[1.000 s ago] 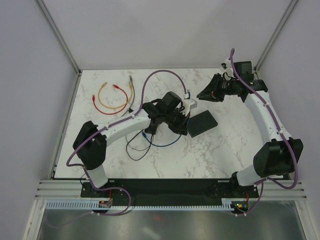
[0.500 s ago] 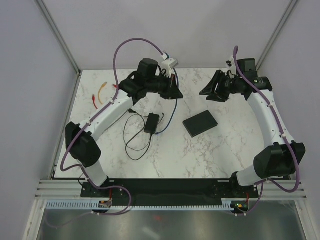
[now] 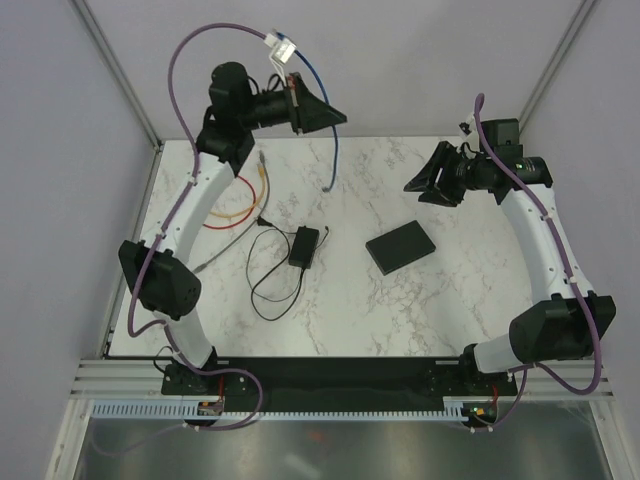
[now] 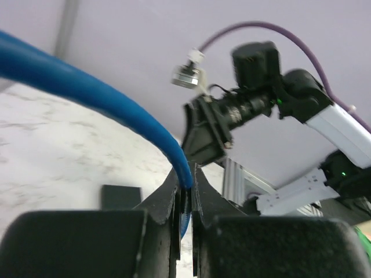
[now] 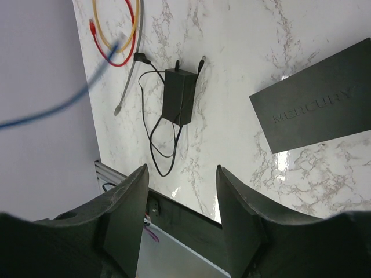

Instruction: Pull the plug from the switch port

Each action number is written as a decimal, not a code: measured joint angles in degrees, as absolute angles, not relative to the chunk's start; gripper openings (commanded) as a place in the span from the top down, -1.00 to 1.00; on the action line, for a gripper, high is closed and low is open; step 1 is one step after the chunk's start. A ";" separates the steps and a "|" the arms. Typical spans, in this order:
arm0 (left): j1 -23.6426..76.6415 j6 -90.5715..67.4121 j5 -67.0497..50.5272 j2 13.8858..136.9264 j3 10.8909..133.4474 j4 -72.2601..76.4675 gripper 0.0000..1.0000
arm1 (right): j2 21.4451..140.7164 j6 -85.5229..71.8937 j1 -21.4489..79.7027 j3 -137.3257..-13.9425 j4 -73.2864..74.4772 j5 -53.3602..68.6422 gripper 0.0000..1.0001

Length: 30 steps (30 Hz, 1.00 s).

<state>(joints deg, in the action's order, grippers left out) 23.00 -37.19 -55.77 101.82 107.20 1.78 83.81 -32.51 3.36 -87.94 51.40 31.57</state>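
Blue cable (image 3: pixel 333 150) now hangs free above the table's far edge, carried up from mid-table by the left gripper (image 3: pixel 322 115) clamped on it, while the right gripper (image 5: pixel 181 174) has spread apart, empty. I judge the plug to be out of its port. Counted: three loose cables (image 5: pixel 128 84) by the left edge, one power brick (image 3: pixel 303 245), and one switch (image 3: pixel 400 247) right of centre.

the switch (image 5: pixel 316 98) bears the word "mercury" on its top.
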 measured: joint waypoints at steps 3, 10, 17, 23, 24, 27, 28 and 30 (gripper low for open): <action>16.38 -34.17 -54.41 103.92 113.49 -3.90 0.96 | 83.22 -32.29 3.38 -87.50 51.57 31.59 -0.17; 11.42 -17.50 -36.77 104.51 120.31 -22.76 0.96 | 82.76 -31.94 3.38 -86.48 51.77 31.62 -0.17; 11.20 -6.26 -14.68 111.26 123.61 -36.69 0.95 | 82.76 -31.66 3.38 -85.76 51.96 31.70 -0.17; 7.79 -3.70 -5.45 121.73 123.57 -44.73 0.95 | 82.76 -31.64 3.38 -85.52 51.99 31.86 -0.18; 7.31 -3.64 -4.64 123.15 123.57 -45.50 0.96 | 82.76 -31.62 3.38 -85.52 51.99 31.88 -0.18; 6.22 -3.73 -2.81 126.23 123.61 -47.20 0.95 | 82.76 -31.59 3.38 -85.52 51.99 31.90 -0.18; 6.09 -3.77 -2.35 127.02 123.81 -47.64 0.95 | 82.76 -31.59 3.38 -85.52 51.99 31.90 -0.18; 6.09 -3.79 -1.93 128.55 124.40 -48.05 0.95 | 82.76 -31.48 3.38 -85.52 51.99 31.94 -0.18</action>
<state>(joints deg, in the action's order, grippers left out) 6.09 -3.79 -1.93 128.55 124.40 -48.05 82.76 -31.48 3.38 -85.52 51.99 31.94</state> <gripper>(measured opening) 0.102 0.589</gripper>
